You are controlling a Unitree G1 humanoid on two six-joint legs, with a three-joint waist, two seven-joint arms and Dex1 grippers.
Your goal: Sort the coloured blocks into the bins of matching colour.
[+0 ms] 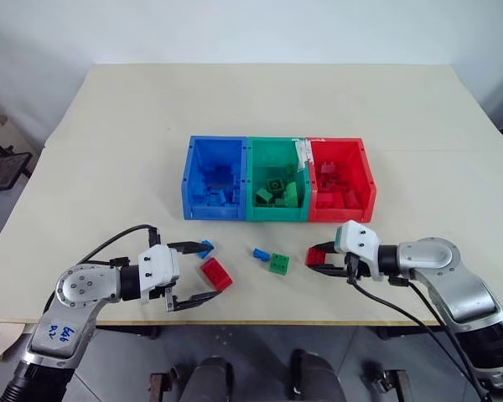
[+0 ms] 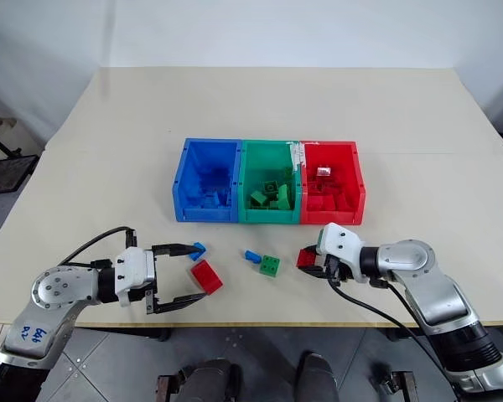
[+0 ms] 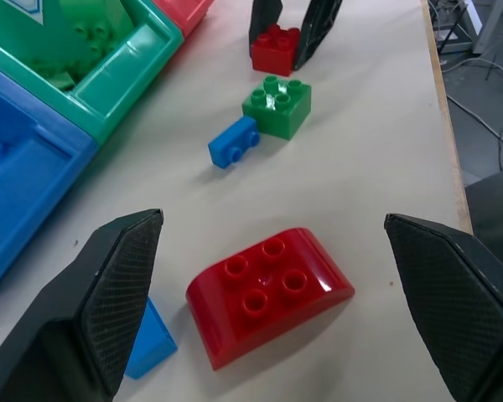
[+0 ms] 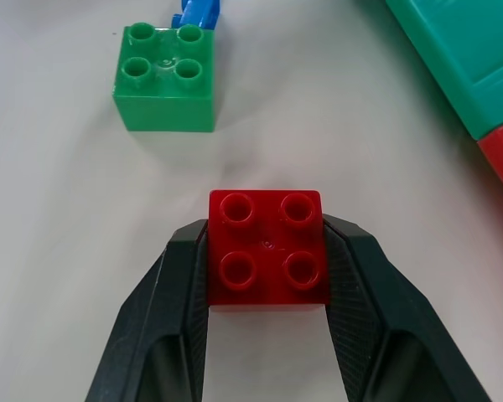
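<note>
Three joined open-topped plastic bins stand mid-desk [image 1: 109, 151]: the blue bin [image 1: 187, 186] holds blue bricks, the green bin [image 1: 251, 180] green bricks, the red bin [image 1: 368, 180] red bricks. In front of them on the cream desk lie a small blue studded brick [image 1: 261, 254] touching a square green four-stud brick [image 1: 279, 264]. The right end effector [image 1: 318, 260] has its black fingers closed against both sides of a square red four-stud brick [image 4: 268, 249]. The left end effector [image 1: 203, 272] gapes wide, empty, around a curved-top red brick [image 3: 267, 293]; a small blue wedge brick [image 1: 205, 248] lies by one fingertip.
</note>
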